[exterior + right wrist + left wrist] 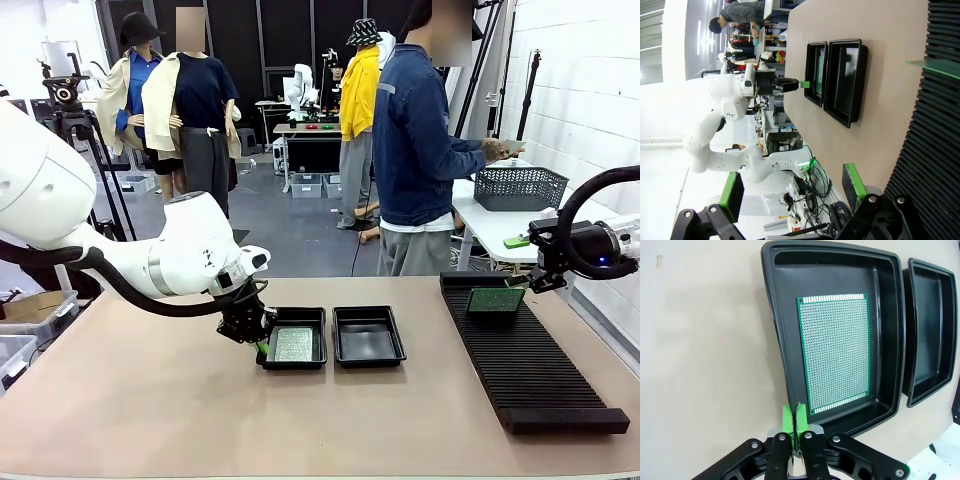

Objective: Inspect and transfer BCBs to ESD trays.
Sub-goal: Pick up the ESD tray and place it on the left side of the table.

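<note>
No legible text; faint embossed marks on the ESD tray floor unreadable

the left arm is smooth white rounded shells, with a thick black cable running along it. the left gripper is black linkage with silver screw heads and bright green pads. the right gripper matches, and near it are a black hose and a small blue light.
</note>
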Controlling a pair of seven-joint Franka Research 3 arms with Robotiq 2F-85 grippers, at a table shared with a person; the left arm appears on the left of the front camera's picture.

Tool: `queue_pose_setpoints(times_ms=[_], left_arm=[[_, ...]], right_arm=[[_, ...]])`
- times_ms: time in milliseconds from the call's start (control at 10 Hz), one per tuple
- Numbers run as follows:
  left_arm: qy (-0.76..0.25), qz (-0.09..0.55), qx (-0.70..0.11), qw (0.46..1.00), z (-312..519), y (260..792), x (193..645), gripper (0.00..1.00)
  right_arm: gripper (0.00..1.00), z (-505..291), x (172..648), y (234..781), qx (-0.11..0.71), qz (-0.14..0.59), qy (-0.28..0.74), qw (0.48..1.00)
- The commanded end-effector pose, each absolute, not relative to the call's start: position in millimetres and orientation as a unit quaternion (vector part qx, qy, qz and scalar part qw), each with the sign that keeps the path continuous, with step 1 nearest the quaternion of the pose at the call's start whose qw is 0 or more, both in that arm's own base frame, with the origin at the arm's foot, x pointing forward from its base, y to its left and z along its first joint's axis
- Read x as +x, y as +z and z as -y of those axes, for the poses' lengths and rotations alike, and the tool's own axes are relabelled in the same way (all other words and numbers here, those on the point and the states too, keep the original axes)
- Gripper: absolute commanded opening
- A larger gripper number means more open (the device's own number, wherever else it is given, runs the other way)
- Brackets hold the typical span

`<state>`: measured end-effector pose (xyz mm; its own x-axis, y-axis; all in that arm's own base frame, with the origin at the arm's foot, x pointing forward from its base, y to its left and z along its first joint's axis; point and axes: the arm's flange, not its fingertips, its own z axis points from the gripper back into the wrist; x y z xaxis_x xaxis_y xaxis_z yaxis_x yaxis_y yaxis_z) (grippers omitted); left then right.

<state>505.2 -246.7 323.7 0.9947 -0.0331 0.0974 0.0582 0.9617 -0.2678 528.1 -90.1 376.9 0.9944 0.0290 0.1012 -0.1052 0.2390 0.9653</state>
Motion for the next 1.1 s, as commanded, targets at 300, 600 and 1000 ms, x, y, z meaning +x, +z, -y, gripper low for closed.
queue_pose_setpoints(times_ms=[300, 600, 1000], left_arm=[[-0.009, 0.043, -0.123, 0.991, 207.5, 341.8, 506.0, 0.0], [-0.018, 0.029, -0.116, 0.993, 182.0, 341.4, 502.4, 0.0], [-0.024, 0.028, -0.114, 0.993, 129.3, 350.5, 496.5, 0.0]], right_arm=[[1.0, 88.5, 527.9, 377.5, 0.617, 0.033, 0.033, 0.786], [1.0, 88.5, 527.9, 377.5, 0.617, 0.033, 0.033, 0.786], [1.0, 88.5, 527.9, 377.5, 0.617, 0.033, 0.033, 0.786]])
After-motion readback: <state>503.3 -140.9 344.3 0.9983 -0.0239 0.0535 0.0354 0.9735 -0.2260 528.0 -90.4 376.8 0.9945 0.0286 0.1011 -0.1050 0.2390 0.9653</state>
